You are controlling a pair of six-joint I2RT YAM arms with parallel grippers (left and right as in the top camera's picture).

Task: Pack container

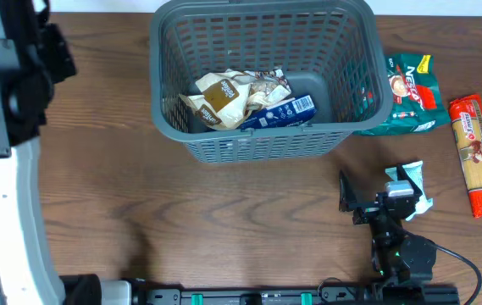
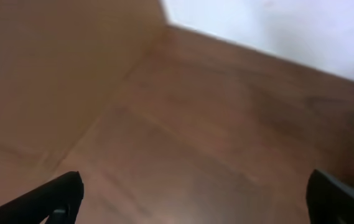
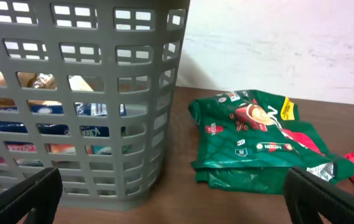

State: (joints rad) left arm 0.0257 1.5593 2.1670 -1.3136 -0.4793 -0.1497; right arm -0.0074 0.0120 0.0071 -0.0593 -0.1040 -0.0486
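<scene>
The dark grey slotted container (image 1: 257,131) stands at the back centre. It holds a beige packet (image 1: 219,97) and a blue packet (image 1: 287,110). My right gripper (image 1: 376,193) is open and empty, low over the table in front of the container's right corner. In the right wrist view, the right gripper (image 3: 173,186) faces the gap between the container wall (image 3: 102,124) and a green coffee packet (image 3: 257,137). My left gripper (image 2: 192,186) is open and empty over bare wood. The left arm (image 1: 16,76) is at the far left.
The green coffee packet (image 1: 410,93) lies against the container's right side. A red pasta packet (image 1: 480,157) lies at the right edge. A small white and teal packet (image 1: 416,182) lies beside my right gripper's right finger. A white wall stands behind the table.
</scene>
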